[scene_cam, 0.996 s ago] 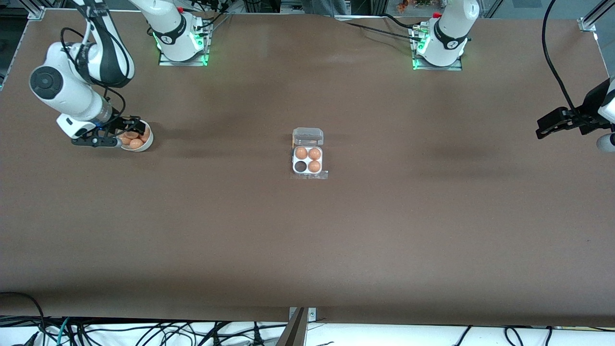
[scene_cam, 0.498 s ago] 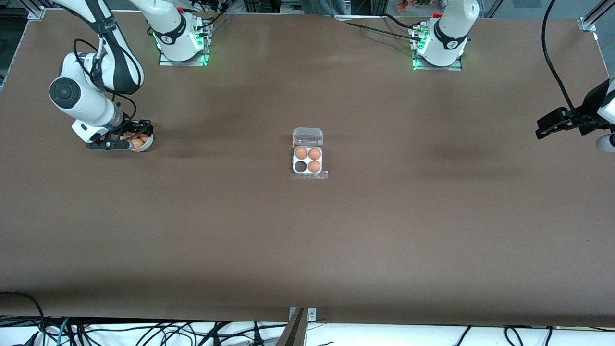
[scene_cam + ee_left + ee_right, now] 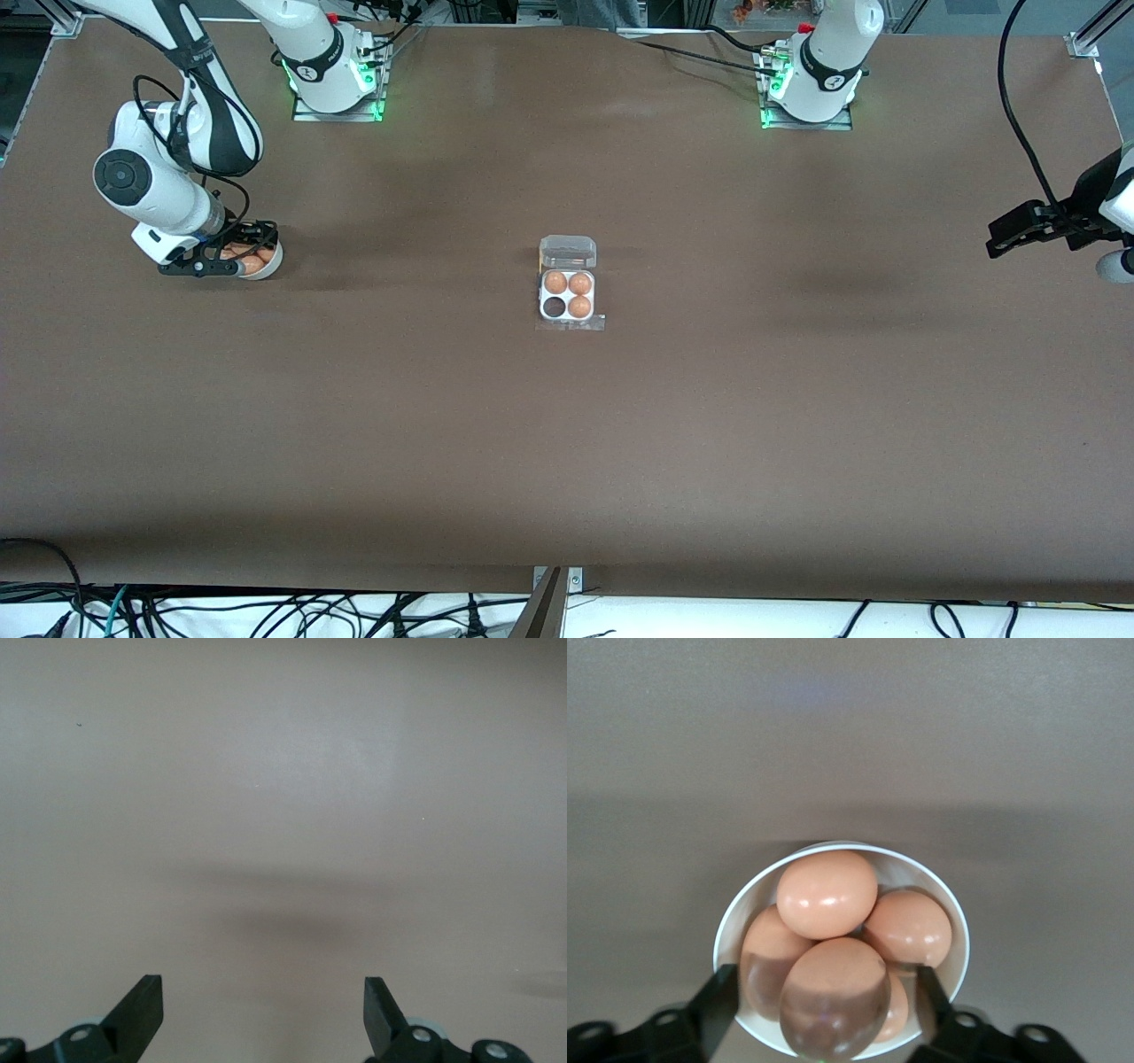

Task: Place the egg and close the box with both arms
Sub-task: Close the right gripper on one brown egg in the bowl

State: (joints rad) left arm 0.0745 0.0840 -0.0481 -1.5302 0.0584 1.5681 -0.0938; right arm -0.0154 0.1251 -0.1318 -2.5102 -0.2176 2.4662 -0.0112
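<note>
The right gripper point(image 3: 232, 259) has come down into the white bowl point(image 3: 268, 262) near the tabletop's edge at the right arm's end, and its jaws, wide a second ago, are now drawing in on either side of the egg point(image 3: 833, 997) that sits nearest the wrist camera in the pile. The pictures do not show whether they touch it yet. By my reading the pick is starting and nothing is lifted.

That egg is smooth, orange-brown and glossy, resting on the other eggs point(image 3: 827, 893).

The box point(image 3: 568, 295) sits mid-tabletop, its clear lid point(image 3: 568, 252) folded back, three cells filled and one dark cell point(image 3: 555, 307) free.

The left gripper point(image 3: 1019, 232) waits over the tabletop's edge at the left arm's end, jaws wide and empty.
</note>
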